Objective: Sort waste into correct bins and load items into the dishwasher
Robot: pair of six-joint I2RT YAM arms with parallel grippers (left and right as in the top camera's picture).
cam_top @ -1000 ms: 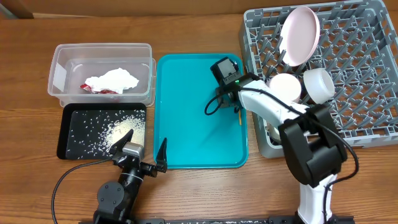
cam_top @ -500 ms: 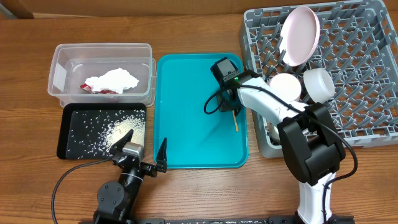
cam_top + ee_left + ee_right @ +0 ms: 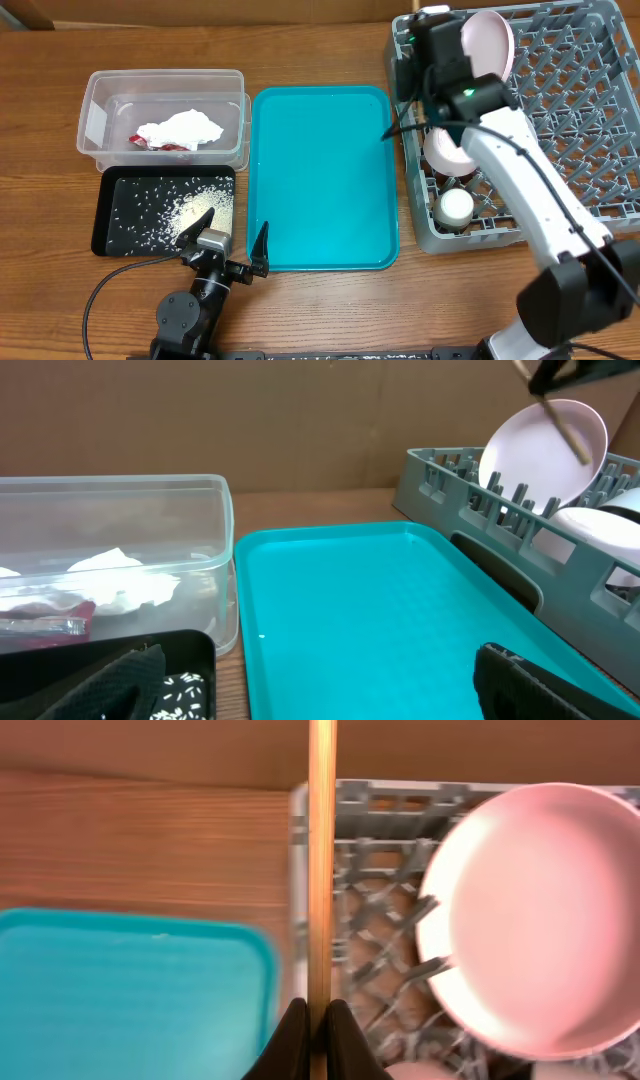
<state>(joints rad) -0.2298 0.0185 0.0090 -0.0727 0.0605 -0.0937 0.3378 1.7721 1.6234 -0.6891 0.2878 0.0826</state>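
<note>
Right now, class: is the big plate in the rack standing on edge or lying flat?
Standing on edge, leaning a little. In the left wrist view the plate rises above the rack, propped among its upright pegs.

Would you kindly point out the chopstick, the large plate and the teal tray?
chopstick (image 3: pixel 321 870), right wrist view, mid-shaft.
large plate (image 3: pixel 545 910), right wrist view, face centre.
teal tray (image 3: pixel 320 180), overhead view, bare floor.

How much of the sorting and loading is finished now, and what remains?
Done: the napkin and red wrapper lie in the clear tub, rice is in the black tray, and a plate, a bowl and a cup sit in the rack. In hand: the right gripper holds one chopstick over the rack's edge. Left: setting it in the rack. I cannot see the other chopstick; the teal tray holds no dishes.
</note>
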